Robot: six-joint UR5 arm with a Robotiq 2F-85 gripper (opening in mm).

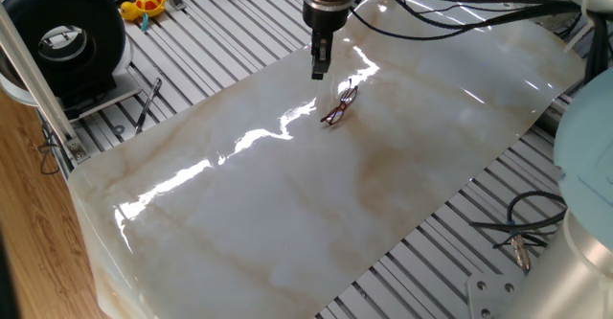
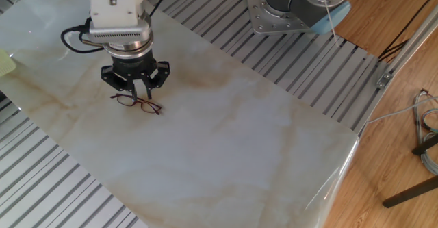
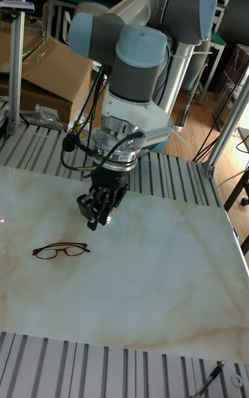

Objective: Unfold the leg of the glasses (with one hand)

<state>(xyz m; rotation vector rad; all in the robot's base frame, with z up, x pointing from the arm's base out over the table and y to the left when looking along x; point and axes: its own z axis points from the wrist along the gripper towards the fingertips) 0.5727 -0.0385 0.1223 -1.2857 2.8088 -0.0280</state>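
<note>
**Spotter:** Start at the near side. What do you have?

**Me:** From the tall fixed view, the near part of the table (image 3: 159, 315) is slatted metal, then bare marble. Next in is the glasses (image 3: 61, 251), lying flat toward the left edge, frame front facing the near edge. Beyond them hangs the gripper (image 3: 99, 220), with the arm's base at the far edge.

**Spotter:** Fingers?

**Me:** In the other fixed view the fingers (image 2: 141, 91) point straight down and stand slightly parted, a narrow gap between them, holding nothing. The tips are above the surface, clear of the frame.

**Spotter:** And the relation that matters?

**Me:** The glasses (image 2: 137, 103) sit just beside the fingertips, on the near-left side in the tall fixed view, not under them. Their long axis runs roughly along the near edge. In one fixed view the gripper (image 1: 318, 71) hangs up-left of the glasses (image 1: 339, 106), a little apart.

**Spotter:** The legs?

**Me:** Too thin to tell folded from open. I judge the leg is not yet unfolded, so I'd want to shift toward a hinge end and come down.
</note>
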